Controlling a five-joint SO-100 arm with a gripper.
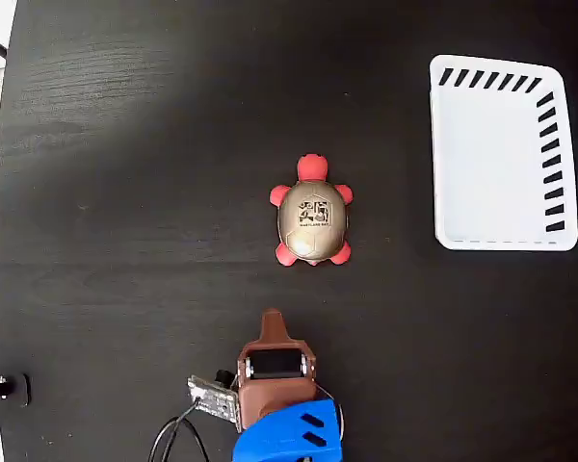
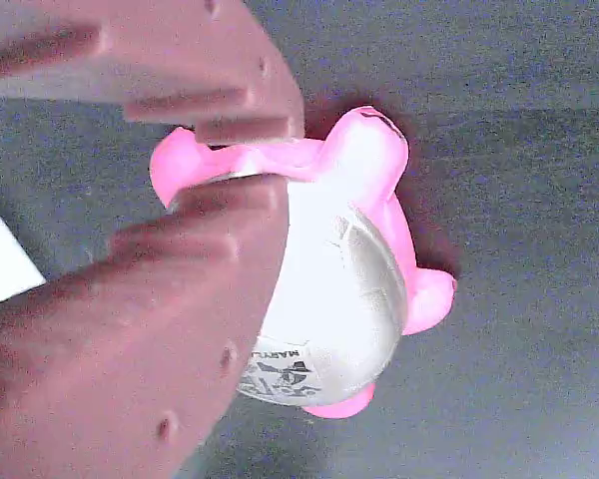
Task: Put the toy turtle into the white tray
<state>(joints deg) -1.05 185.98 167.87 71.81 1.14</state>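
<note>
The toy turtle [image 1: 312, 219] sits on the black table near the middle of the fixed view, gold-tan shell up, red-pink head pointing to the top of the picture. My gripper [image 1: 272, 318] is below it, apart from it, its brown fingers together in one point aimed at the turtle. In the wrist view the turtle [image 2: 349, 269] lies just beyond the fingertips of my gripper [image 2: 265, 160], with nothing held between them. The white tray [image 1: 501, 164] lies at the upper right, empty, with dark slots on two sides. A corner of the white tray [image 2: 0, 259] shows in the wrist view.
The arm's blue body [image 1: 289, 433] and its cable [image 1: 178, 433] are at the bottom edge. A small black fitting [image 1: 5, 387] sits at the table's left edge. Bare black tabletop lies between the turtle and the tray.
</note>
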